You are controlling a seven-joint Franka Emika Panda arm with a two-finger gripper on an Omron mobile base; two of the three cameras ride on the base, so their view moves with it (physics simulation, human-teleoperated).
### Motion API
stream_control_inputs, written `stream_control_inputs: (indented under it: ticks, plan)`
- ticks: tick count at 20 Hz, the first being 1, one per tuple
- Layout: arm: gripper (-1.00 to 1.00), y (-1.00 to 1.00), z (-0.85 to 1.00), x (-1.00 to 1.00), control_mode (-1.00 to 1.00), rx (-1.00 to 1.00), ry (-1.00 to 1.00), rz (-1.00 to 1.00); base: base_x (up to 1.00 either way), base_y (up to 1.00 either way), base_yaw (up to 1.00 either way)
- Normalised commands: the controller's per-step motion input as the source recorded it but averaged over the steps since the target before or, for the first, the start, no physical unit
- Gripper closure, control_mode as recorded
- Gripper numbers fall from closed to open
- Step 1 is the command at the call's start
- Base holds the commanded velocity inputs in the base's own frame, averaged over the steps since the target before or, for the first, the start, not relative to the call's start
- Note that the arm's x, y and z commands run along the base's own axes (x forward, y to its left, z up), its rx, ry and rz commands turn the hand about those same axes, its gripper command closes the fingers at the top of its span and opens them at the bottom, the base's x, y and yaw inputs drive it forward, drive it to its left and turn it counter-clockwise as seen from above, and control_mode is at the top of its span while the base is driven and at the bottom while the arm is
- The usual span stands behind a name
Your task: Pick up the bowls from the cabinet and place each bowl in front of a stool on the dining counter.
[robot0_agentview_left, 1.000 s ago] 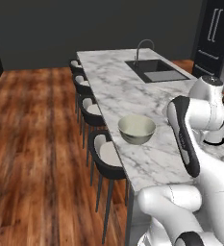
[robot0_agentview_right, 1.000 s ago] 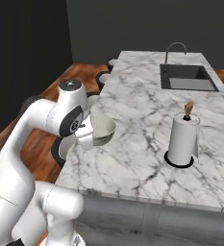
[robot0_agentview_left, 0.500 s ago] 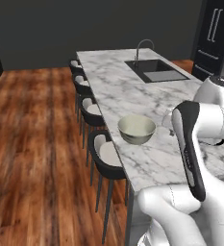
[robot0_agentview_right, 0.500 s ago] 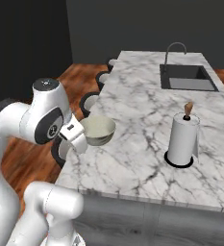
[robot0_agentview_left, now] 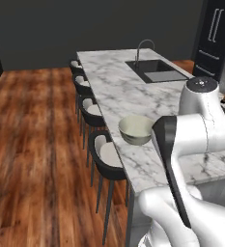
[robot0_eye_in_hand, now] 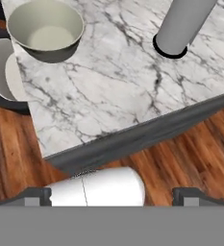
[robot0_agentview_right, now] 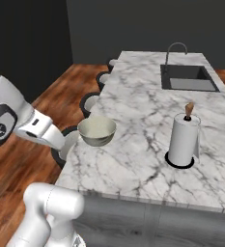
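The cream bowl [robot0_agentview_left: 135,129] [robot0_agentview_right: 97,130] [robot0_eye_in_hand: 45,30] stands upright near the edge of the white marble dining counter [robot0_agentview_left: 115,89] [robot0_agentview_right: 143,108] [robot0_eye_in_hand: 108,81], apart from the robot. Just beside it, a black-framed stool with a beige seat [robot0_agentview_left: 106,153] [robot0_eye_in_hand: 5,72] is tucked under the counter's edge. My gripper [robot0_eye_in_hand: 112,196] is open and holds nothing; it hangs back from the counter's near end, over the wood floor. The red bowl and the cabinet are out of view.
A paper towel roll [robot0_agentview_right: 183,141] [robot0_eye_in_hand: 183,23] stands on the counter to the bowl's right. The black sink with its tap [robot0_agentview_left: 156,70] [robot0_agentview_right: 188,78] lies at the far end. More stools [robot0_agentview_left: 87,103] line the counter's side. A dark fridge [robot0_agentview_left: 214,36] stands behind.
The arm has drawn back from the bowl toward the counter's near end. The bowl stays where it stood on the counter.
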Motion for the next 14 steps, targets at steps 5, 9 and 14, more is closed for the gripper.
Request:
stream_control_inputs:
  ticks: [5,9,14]
  plan:
    - [-1.0,-0.53,0.3,-0.38,-1.0,0.02,-0.03,0.07,0.0,0.0,0.0]
    - [-1.0,-0.51,0.41,-0.26,-1.0,0.08,-0.03,0.08,0.0,0.0,0.0]
    - [-1.0,-0.04,0.52,-0.04,-1.0,0.03,0.0,0.01,0.0,0.0,0.0]
